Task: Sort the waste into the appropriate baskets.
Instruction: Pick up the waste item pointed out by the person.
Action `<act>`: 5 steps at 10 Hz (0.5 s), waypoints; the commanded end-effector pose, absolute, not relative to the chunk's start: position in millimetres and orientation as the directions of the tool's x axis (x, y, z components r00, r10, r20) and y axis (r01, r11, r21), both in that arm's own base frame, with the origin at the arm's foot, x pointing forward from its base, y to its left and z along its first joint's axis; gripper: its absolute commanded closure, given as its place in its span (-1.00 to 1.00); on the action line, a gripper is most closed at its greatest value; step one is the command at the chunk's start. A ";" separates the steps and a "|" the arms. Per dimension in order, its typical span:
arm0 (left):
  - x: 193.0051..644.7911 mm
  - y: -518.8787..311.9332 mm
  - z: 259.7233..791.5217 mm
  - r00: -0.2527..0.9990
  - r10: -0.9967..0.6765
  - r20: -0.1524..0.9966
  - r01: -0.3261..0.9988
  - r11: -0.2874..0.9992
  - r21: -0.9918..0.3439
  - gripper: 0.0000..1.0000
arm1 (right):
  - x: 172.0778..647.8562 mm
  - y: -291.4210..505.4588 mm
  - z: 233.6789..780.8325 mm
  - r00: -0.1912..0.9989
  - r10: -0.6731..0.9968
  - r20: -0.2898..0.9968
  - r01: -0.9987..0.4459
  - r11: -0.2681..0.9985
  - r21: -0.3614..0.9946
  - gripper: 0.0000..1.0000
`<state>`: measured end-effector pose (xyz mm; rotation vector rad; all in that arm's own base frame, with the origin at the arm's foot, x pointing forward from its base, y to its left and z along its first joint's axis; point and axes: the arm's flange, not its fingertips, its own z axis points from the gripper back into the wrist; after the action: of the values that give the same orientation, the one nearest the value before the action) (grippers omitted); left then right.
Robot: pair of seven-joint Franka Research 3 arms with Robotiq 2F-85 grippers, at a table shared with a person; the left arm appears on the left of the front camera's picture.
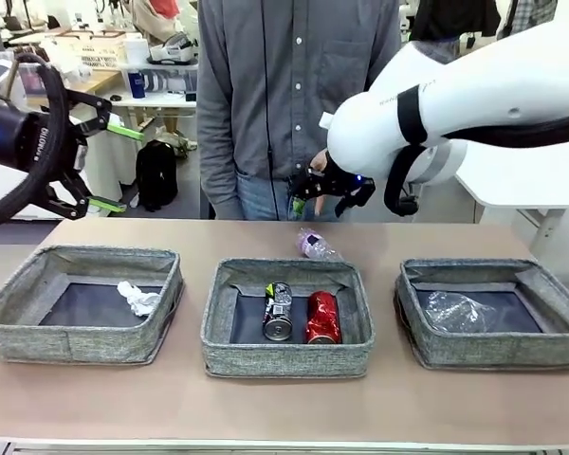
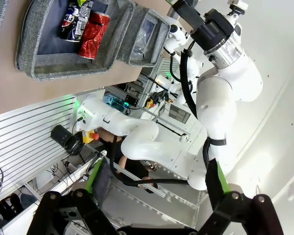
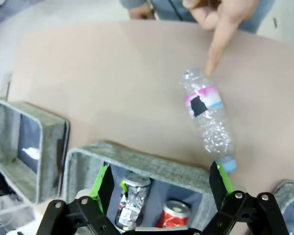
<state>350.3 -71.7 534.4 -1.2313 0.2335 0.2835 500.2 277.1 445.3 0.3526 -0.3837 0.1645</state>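
Observation:
A crushed clear bottle with a pink-purple label (image 1: 317, 246) (image 3: 208, 110) lies on the table just behind the middle basket (image 1: 286, 355) (image 3: 137, 159). A person's finger (image 3: 219, 41) points down at its top end. My right gripper (image 1: 322, 194) (image 3: 161, 181) hangs open above and short of the bottle, holding nothing. Inside the middle basket lie a dark printed can (image 1: 278, 311) (image 3: 132, 198) and a red can (image 1: 322, 318) (image 3: 174, 213). In the left basket (image 1: 38, 336) is a white paper wad (image 1: 137, 299). The right basket (image 1: 550, 346) holds a clear crumpled plastic bag (image 1: 460, 311). My left gripper (image 1: 114, 166) (image 2: 157, 176) is raised at the far left, open and empty.
The person stands at the far edge behind the middle basket. The left wrist view looks sideways past the middle basket (image 2: 39, 63) with both cans (image 2: 83, 24) at my right arm (image 2: 225, 73). Bare tabletop (image 1: 284, 408) runs in front of the baskets.

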 end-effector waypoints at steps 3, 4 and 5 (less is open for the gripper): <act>350.3 -74.2 537.9 0.940 0.081 -0.332 -0.341 0.286 -0.896 -1.00 | 504.6 276.4 415.8 0.917 0.224 0.329 -0.291 0.941 0.173 -1.00; 350.3 -74.2 537.9 0.940 0.081 -0.332 -0.341 0.286 -0.896 -1.00 | 508.7 275.5 408.4 0.914 0.217 0.344 -0.289 0.941 0.174 -1.00; 350.3 -74.2 537.9 0.940 0.081 -0.332 -0.341 0.286 -0.896 -1.00 | 514.8 269.2 400.4 0.916 0.203 0.346 -0.251 0.963 0.099 -1.00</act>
<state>350.2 -71.7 534.5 -1.2314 0.2336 0.2834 505.2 266.9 402.1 0.2071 -0.2991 0.2659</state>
